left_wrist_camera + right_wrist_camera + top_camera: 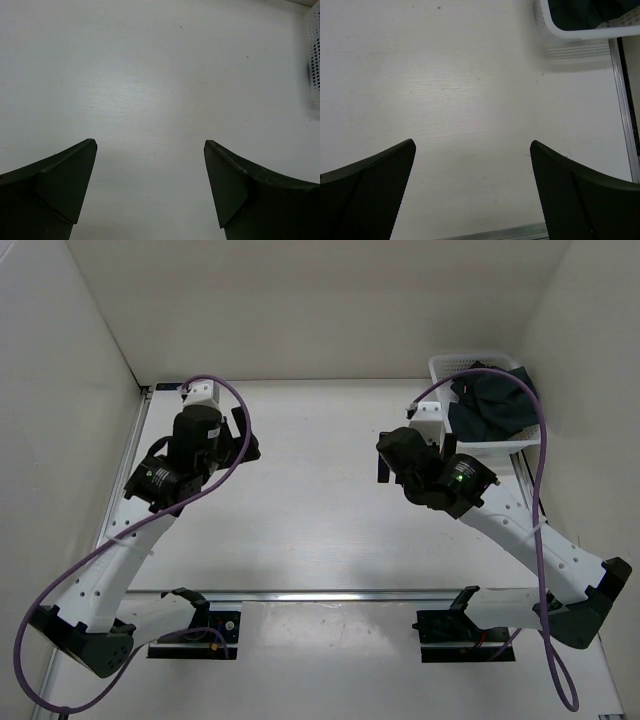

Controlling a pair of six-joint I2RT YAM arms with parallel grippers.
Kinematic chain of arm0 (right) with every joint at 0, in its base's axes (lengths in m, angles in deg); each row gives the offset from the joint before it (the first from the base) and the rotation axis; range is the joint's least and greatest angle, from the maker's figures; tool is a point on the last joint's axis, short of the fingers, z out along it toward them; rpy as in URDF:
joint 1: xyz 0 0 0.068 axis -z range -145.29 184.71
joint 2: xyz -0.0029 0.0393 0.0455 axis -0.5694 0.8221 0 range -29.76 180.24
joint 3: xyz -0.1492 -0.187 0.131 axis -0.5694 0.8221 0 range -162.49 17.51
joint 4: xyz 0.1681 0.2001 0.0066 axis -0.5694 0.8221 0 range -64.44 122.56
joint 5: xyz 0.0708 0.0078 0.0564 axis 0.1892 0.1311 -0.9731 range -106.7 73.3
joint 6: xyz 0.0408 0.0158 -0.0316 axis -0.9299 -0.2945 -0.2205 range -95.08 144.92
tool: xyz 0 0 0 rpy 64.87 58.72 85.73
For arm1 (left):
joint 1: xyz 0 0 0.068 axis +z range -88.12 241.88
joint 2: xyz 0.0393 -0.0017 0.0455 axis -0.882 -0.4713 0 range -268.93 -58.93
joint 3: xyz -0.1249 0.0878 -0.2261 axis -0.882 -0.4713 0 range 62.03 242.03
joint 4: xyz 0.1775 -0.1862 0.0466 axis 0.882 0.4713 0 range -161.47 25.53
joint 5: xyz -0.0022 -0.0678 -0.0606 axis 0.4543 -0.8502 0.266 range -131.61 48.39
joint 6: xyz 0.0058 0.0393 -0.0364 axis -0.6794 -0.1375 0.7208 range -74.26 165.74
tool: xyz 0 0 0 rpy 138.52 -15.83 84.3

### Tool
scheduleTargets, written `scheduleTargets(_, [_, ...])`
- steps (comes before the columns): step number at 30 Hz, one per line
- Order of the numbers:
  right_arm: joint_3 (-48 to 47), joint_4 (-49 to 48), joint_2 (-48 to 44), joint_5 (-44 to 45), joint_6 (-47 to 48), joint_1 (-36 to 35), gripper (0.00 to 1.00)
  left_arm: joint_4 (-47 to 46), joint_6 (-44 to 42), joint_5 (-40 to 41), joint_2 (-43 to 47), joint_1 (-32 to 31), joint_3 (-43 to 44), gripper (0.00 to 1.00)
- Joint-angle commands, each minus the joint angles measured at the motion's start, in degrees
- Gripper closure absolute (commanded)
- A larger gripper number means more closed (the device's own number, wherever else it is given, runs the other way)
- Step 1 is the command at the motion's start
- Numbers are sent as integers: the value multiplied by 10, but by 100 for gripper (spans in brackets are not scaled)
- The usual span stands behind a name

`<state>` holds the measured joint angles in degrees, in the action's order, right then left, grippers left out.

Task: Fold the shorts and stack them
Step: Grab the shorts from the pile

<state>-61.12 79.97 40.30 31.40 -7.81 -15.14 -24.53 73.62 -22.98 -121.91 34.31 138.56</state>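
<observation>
Left fingers (60, 185) apart, right fingers (375, 192) apart, white table (320, 520) below, shorts (487, 408) heaped in mesh basket (455, 361)

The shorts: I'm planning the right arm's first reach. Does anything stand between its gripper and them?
Only the near wall of the basket. The shorts lie inside it, ahead of the open right gripper; bare table in between. Reaching over the rim should probably work.

Shorts (490, 405) bunched in basket (450, 361), shape unclear
</observation>
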Motion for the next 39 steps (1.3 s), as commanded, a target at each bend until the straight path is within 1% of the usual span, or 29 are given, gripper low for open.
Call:
scheduleTargets(1, [7,10,-6,23,-17,2,0,-7,-26,-20,22,2,10,0])
scheduleTargets(4, [7,10,0,29,-22,2,0,-7,-26,-5,22,2,10,0])
scheduleTargets(9, [-4,3,11,34,-23,2,0,-7,23,28,55,2,5,0])
scheduleTargets(11, [-24,-6,11,25,-12,17,0,-7,34,44,60,2,-10,0])
scheduleTargets(13, [-40,-27,18,-12,13,67,0,-7,39,34,68,9,-18,0])
scheduleTargets(14, [-45,-42,24,-39,27,90,0,-7,39,24,68,15,-24,0])
scheduleTargets(15, [-52,-56,24,-102,38,114,0,-7,39,8,68,16,-24,0])
scheduleTargets(16, [-52,-89,24,-143,61,172,0,-7,39,-7,68,22,-24,0])
scheduleTargets(17, [-58,-103,24,-184,69,205,0,-2,30,-28,68,22,-24,0])
scheduleTargets(18, [-67,-116,32,-227,74,268,0,-2,30,-34,68,22,-24,0])
scheduleTargets(19, [-73,-136,39,-269,74,301,0,-2,24,-40,62,22,-24,0])
scheduleTargets(20, [-82,-143,60,-352,74,332,0,3,17,-48,62,22,-30,0])
scheduleTargets(21, [-106,-149,75,-394,74,389,1,3,17,-48,62,22,-30,0])
scheduleTargets(22, [-126,-143,96,-432,69,415,1,3,17,-48,57,22,-30,0])
scheduleTargets(23, [-152,-127,152,-471,62,439,1,3,12,-48,57,22,-30,0])
scheduleTargets(24, [-227,-103,188,-537,57,478,3,3,12,-48,57,22,-37,0])
scheduleTargets(25, [-275,-72,228,-557,57,491,3,3,12,-48,57,28,-37,0])
scheduleTargets(26, [-324,-5,308,-564,51,500,3,9,12,-54,51,28,-42,0])
scheduleTargets(27, [-423,29,346,-557,51,506,3,9,17,-61,51,28,-48,0])
scheduleTargets(28, [-461,54,377,-537,51,506,3,9,17,-61,44,28,-48,0])
scheduleTargets(29, [-484,66,421,-509,51,506,3,9,17,-69,36,28,-48,0])
scheduleTargets(30, [-509,66,436,-449,45,513,3,9,17,-76,30,28,-48,0])
scheduleTargets(31, [-514,60,448,-425,39,519,3,9,17,-76,30,28,-48,0])
scheduleTargets(33, [-521,39,483,-398,9,540,3,15,17,-82,16,28,-48,0])
scheduleTargets(35, [-541,24,521,-379,-5,555,6,15,17,-82,11,28,-48,0])
scheduleTargets(36, [-553,24,535,-367,-12,563,6,15,17,-82,5,28,-48,0])
scheduleTargets(37, [-584,24,563,-350,-12,563,6,15,11,-82,5,28,-48,0])
scheduleTargets(39, [-614,11,592,-326,-12,570,6,15,5,-82,-13,28,-48,0])
